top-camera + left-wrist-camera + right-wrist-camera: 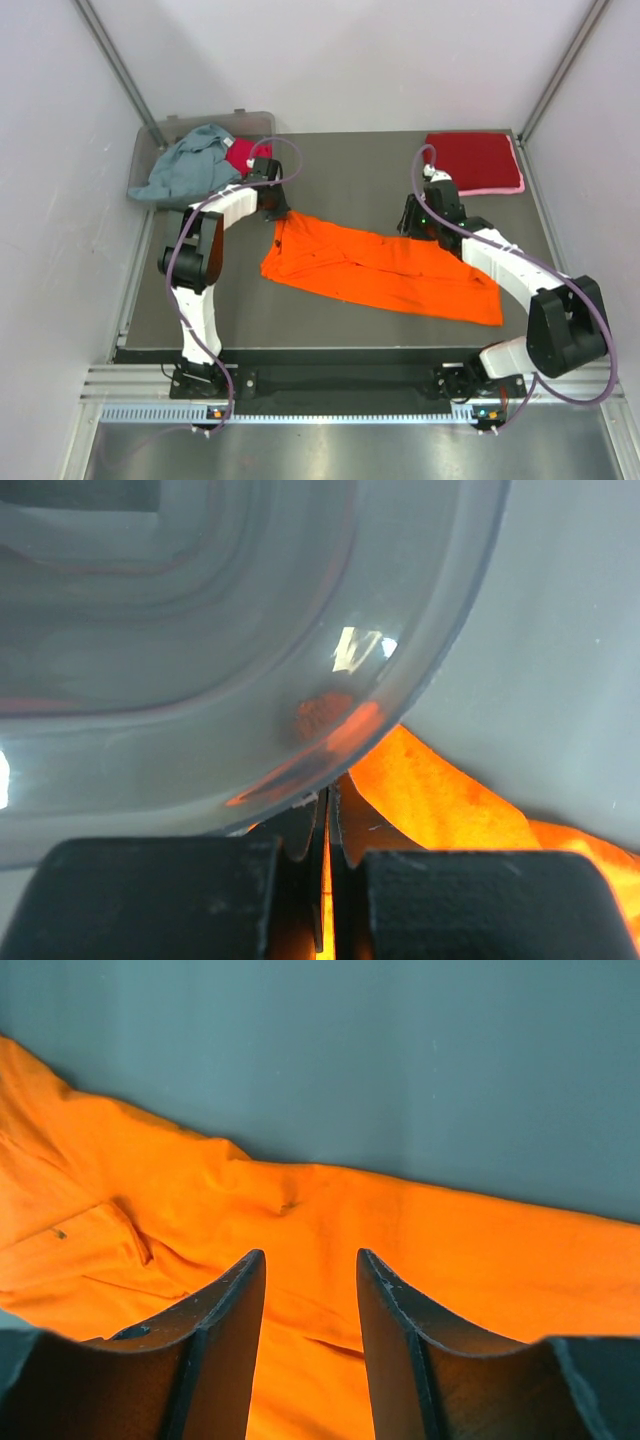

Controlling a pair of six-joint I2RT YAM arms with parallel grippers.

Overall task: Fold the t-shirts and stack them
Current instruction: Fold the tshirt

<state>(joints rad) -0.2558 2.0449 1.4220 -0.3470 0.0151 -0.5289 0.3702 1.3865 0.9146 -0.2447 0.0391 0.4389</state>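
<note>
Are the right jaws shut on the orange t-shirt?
No, the right jaws stand apart over the orange t-shirt, with nothing pinched between them.

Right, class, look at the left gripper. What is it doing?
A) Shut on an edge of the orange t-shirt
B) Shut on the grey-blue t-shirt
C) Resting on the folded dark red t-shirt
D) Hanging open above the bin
A: in the left wrist view the left gripper has its jaws pressed together with cloth of the orange t-shirt pinched between them, right beside the clear bin.
</note>
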